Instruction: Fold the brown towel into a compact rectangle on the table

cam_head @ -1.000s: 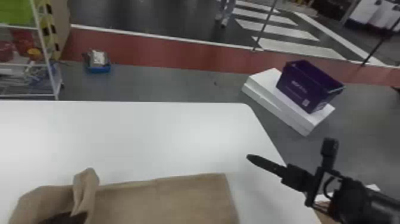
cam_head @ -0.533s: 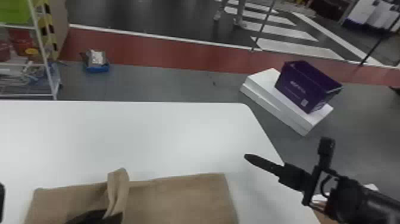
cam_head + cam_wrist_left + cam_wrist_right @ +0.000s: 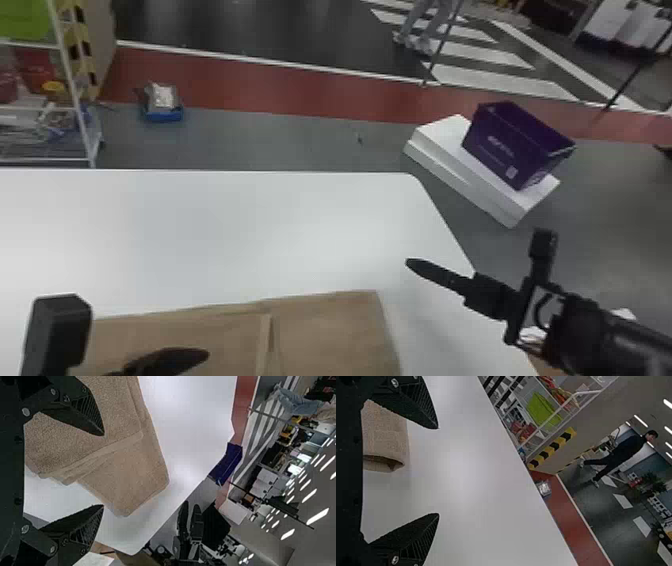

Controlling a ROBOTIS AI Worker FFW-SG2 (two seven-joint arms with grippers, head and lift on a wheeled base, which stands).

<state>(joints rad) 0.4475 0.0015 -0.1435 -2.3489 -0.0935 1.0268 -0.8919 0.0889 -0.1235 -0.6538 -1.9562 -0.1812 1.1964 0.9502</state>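
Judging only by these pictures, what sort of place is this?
Probably an indoor workshop or demonstration hall: a white wire shelving rack holds goods, a yellow-and-black striped strip marks an edge, and white stripes are painted across the dark floor.

It looks like a kind of workshop hall. There are white floor stripes [image 3: 480, 54], a wire rack [image 3: 45, 161] and yellow-black striped tape [image 3: 552, 448].

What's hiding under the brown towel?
The brown towel lies on the white table, which shows past its edges. The part right beneath is covered, so I can't tell if anything hides there.
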